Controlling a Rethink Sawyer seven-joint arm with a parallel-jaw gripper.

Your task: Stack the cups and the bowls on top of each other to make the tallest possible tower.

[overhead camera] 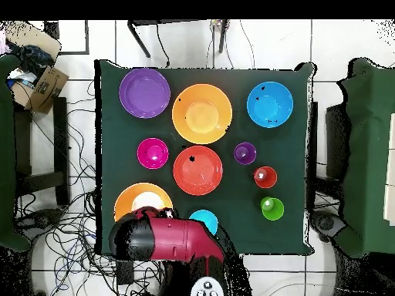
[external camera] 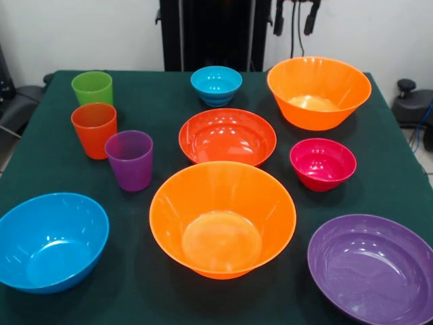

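Three cups stand in a row at the left of the front view: green [external camera: 92, 87], orange [external camera: 94, 128] and purple [external camera: 130, 159]. The bowls all stand apart, upright, on the green cloth. They are small teal-blue [external camera: 216, 84], large orange at the far right [external camera: 318, 91], shallow red-orange [external camera: 227, 137], small magenta [external camera: 323, 163], large orange in the middle [external camera: 222, 218], large blue [external camera: 51, 240] and large purple [external camera: 372, 267]. Nothing is stacked. My gripper [external camera: 295, 19] shows only as two dark tips at the top edge, apart and empty, above the far orange bowl. In the overhead view my red arm [overhead camera: 166, 239] covers part of that bowl [overhead camera: 139, 199].
The black pedestal [external camera: 215, 34] stands behind the table's far edge. The green table [external camera: 162, 101] ends just past the near bowls. In the overhead view a cardboard box [overhead camera: 48, 85] and loose cables [overhead camera: 65, 223] lie on the floor to the left.
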